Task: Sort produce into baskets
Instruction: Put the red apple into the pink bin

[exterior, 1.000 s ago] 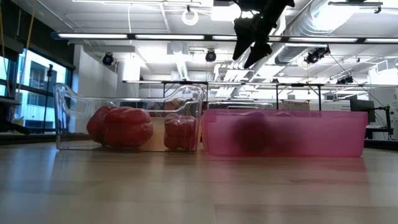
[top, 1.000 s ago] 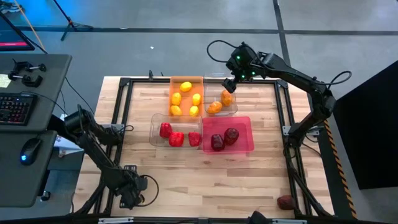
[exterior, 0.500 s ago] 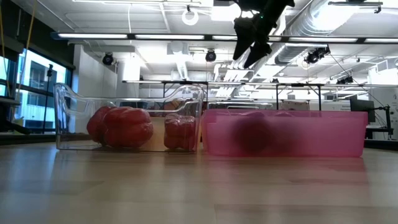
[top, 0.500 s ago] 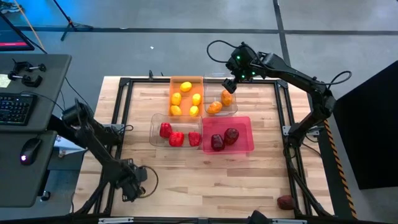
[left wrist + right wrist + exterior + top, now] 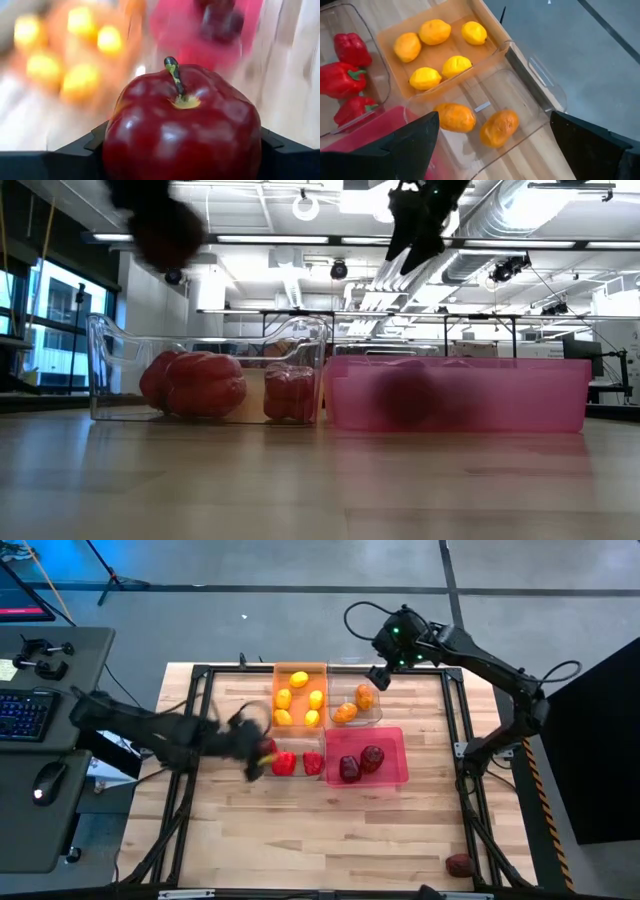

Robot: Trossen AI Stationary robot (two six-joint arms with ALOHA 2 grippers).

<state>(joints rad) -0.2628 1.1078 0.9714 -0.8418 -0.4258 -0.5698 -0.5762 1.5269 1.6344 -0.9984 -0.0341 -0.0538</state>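
Observation:
My left gripper [image 5: 250, 745] is shut on a dark maroon apple-like piece [image 5: 182, 125] and shows blurred above the left end of the clear basket [image 5: 247, 762] that holds three red peppers [image 5: 284, 762]. It is high above the table in the low view [image 5: 160, 225]. My right gripper [image 5: 380, 675] is open and empty above the far clear basket [image 5: 540, 80], where two orange pieces [image 5: 499, 127] lie. The orange basket [image 5: 300, 668] holds several yellow pieces [image 5: 434, 31]. The pink basket [image 5: 395, 735] holds two maroon pieces [image 5: 360, 762]. My left gripper pinches the maroon piece by its two opposite sides [image 5: 112, 150] between its two fingers. The piece's stem [image 5: 174, 75] points back toward the wrist camera. The piece is lifted clear of the table and baskets.
The four baskets stand close together at the table's middle and far part. One maroon piece [image 5: 458, 865] lies just inside the table's near right corner. Bare wood [image 5: 330, 825] shows along the near side. A desk with a keyboard [image 5: 25, 715] stands off the left edge.
My left arm has swung fast from the table's near left corner, up and toward the far side and right, to above the clear basket with the peppers, carrying the maroon piece. My right gripper has shifted a little toward the right edge above the far clear basket.

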